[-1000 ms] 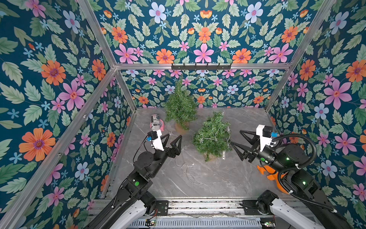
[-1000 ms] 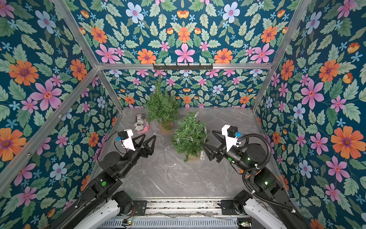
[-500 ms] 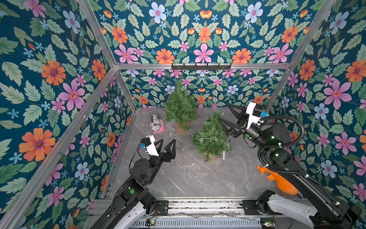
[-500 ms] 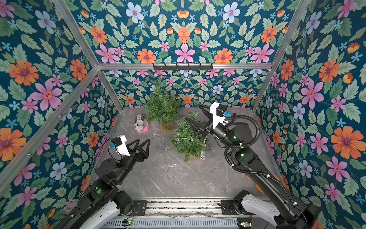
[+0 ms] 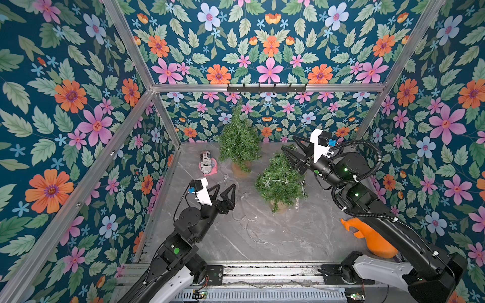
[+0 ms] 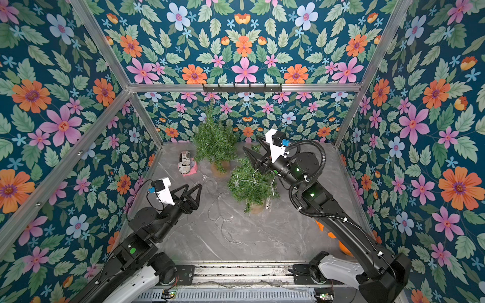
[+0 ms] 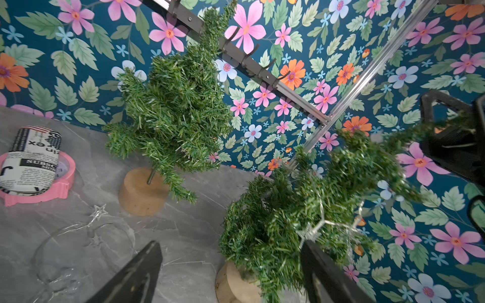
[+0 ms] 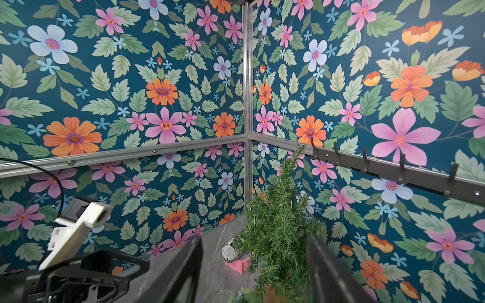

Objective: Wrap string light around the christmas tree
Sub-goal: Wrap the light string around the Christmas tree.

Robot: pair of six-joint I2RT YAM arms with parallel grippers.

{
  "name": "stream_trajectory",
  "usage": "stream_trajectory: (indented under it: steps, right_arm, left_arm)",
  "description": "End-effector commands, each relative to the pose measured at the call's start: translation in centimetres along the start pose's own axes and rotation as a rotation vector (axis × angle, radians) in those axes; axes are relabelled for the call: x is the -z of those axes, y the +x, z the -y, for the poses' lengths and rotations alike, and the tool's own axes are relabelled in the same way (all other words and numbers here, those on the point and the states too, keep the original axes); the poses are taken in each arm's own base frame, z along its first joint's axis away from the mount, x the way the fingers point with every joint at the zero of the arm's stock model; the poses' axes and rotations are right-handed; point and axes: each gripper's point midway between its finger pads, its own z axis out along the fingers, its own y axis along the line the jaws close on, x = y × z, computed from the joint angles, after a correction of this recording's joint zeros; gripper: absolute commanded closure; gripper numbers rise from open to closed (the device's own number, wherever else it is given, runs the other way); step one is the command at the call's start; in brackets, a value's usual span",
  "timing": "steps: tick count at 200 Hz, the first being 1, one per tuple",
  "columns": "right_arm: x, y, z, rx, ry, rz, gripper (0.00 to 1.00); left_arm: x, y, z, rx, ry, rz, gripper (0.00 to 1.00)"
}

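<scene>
In both top views the christmas tree (image 5: 280, 183) (image 6: 249, 183) stands on a wooden base on the grey table (image 5: 262, 244). The string light (image 5: 278, 180) (image 6: 248, 181) lies partly over its branches, with pale stars among the needles. The rest of the thin wire lies in loose loops on the table in front of the tree, toward the left arm.

The right gripper (image 5: 289, 143) (image 6: 251, 143) is at the top of the tree with its jaws apart; I cannot tell if the wire passes between them. The left gripper (image 5: 226, 186) (image 6: 193, 186) hangs beside the tree, apart from it, jaws wide and empty. A second tree (image 5: 238, 144) stands behind the christmas tree. Beyond that is a newsprint roll (image 5: 206, 161) on a pink ring (image 5: 214, 170). An orange object (image 5: 372, 241) lies in front of the tree, partly under the right arm.

In the left wrist view the dark fingers (image 7: 141, 270) stand wide apart and grasp nothing. One silver star of the string light (image 7: 308, 232) hangs on the christmas tree (image 7: 275, 230), close to a finger. Another star lies on the table away from the tree, near the second tree's (image 7: 173, 112) base.

In the right wrist view the fingers (image 8: 189, 265) are parted. Through the gap the second tree (image 8: 278, 230) shows, and nothing is seen gripped.
</scene>
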Motion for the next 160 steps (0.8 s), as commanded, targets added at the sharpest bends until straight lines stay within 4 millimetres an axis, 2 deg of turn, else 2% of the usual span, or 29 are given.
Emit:
stream_trajectory:
  steps: [1,31,60,76,91,110,141,160]
  right_arm:
    - [-0.1,1.8,0.6,-0.024,0.039,-0.087,0.59]
    - [0.3,2.5,0.7,-0.030,0.061,-0.132,0.83]
    - [0.6,2.5,0.1,-0.004,0.044,-0.142,0.96]
    - [0.6,2.2,0.0,0.006,0.043,-0.141,0.96]
    - [0.9,1.8,0.0,0.011,0.046,-0.126,0.86]
    - [1.2,1.4,-0.1,0.015,0.047,-0.091,0.86]
    - [1.3,0.6,-0.1,0.015,0.053,-0.067,0.93]
    - [1.2,0.0,0.1,0.008,0.065,-0.049,0.91]
  left_arm:
    - [-0.3,0.0,1.0,0.031,0.048,-0.007,0.15]
    - [-0.7,0.1,1.2,0.046,0.061,-0.010,0.15]
    - [-0.7,0.1,1.4,0.050,0.069,-0.009,0.15]
    - [-0.7,0.0,1.4,0.055,0.071,0.002,0.15]
    - [-0.9,-0.1,1.6,0.059,0.081,0.008,0.15]
    - [-1.4,-0.2,2.0,0.053,0.087,-0.002,0.15]
    - [-2.4,0.2,2.7,0.063,0.111,-0.025,0.15]
    - [-3.1,0.5,3.0,0.068,0.124,-0.039,0.15]
